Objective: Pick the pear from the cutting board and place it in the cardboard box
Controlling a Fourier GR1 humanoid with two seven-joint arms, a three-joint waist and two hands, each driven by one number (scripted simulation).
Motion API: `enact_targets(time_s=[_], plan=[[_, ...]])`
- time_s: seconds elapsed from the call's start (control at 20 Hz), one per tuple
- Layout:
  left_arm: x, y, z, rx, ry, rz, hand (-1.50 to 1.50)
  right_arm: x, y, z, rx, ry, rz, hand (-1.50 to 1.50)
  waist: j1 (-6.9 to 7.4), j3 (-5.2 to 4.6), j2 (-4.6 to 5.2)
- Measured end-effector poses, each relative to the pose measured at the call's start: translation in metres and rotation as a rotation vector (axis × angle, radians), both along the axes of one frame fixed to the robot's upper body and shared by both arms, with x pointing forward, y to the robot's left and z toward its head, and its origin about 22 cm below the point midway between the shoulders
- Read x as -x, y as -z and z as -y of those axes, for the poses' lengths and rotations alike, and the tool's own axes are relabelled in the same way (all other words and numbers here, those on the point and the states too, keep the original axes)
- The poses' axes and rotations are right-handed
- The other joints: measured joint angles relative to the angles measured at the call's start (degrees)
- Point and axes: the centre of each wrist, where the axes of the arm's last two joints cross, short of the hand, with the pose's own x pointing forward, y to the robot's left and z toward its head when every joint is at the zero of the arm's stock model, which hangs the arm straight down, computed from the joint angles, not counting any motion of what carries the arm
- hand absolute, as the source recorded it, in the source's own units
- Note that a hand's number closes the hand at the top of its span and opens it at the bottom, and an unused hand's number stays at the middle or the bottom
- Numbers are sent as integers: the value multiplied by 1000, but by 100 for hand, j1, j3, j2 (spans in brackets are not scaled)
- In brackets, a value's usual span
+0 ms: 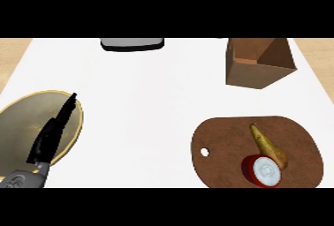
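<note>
The white counter (150,114) fills most of the view, with wide bare room across its middle. A brown cutting board (225,152) lies at the lower right, running down to the view's bottom edge. A gold-rimmed plate (20,119) is cut by the left edge. The cardboard box (257,66) stands open at the upper right, well apart from the board. The left hand (53,132) is held over the plate, fingers straight, holding nothing. The pear (267,143) rests on the board, touching a red-rimmed round slice (263,171). A grey, dark-edged object (132,43) is cut by the top. No writing can be read.
</note>
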Motion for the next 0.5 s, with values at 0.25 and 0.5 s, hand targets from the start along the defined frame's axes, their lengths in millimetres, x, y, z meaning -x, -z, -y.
enact_targets(time_s=[0.25,0.5], plan=[[-7,-1,10,5,19,-9,0,28,-3,-30,89,26,-91,-150,113,-13,4],[-12,-8,19,1,35,-8,0,29,-11,-63,193,85,-143,-150,208,-16,11]])
